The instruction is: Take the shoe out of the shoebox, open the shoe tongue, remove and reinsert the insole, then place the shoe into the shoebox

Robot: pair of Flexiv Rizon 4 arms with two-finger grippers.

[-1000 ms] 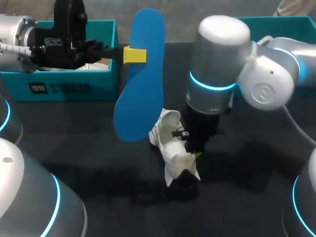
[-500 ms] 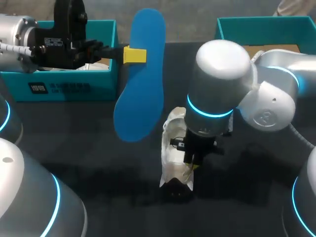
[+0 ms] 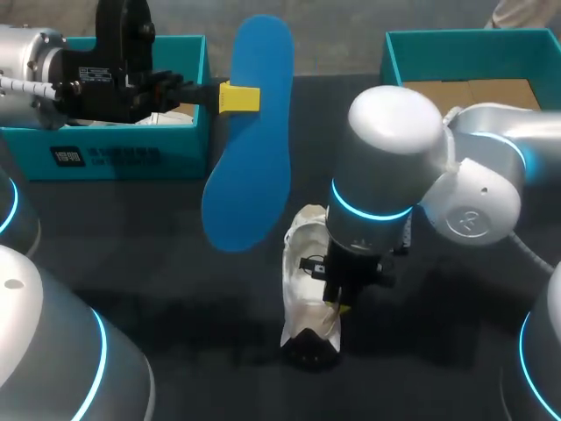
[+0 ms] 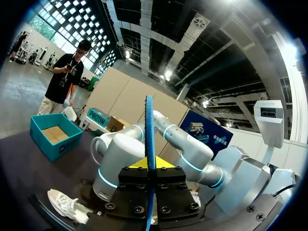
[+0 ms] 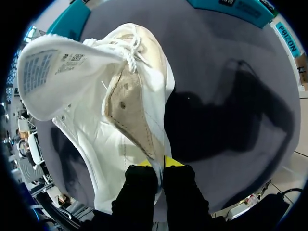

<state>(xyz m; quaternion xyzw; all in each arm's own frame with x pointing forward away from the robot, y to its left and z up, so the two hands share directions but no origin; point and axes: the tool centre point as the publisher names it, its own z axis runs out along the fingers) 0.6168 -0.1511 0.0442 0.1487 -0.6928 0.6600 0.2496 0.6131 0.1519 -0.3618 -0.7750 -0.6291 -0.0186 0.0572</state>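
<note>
Your right end effector (image 3: 337,303) has swung the one shoe (image 3: 302,272) straight at lower centre and is clamped on its side wall. Left end effector (image 3: 238,96) pinches the one blue insole (image 3: 250,149) at upper centre, clear of the shoe. Two boxes: upper-left shoebox (image 3: 114,156), upper-right shoebox (image 3: 394,53). Open table (image 3: 175,281) left of the shoe.

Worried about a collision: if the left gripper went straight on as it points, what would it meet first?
Past the blue insole that the left gripper holds, likely my right arm, standing over the shoe; depth is unclear.
</note>
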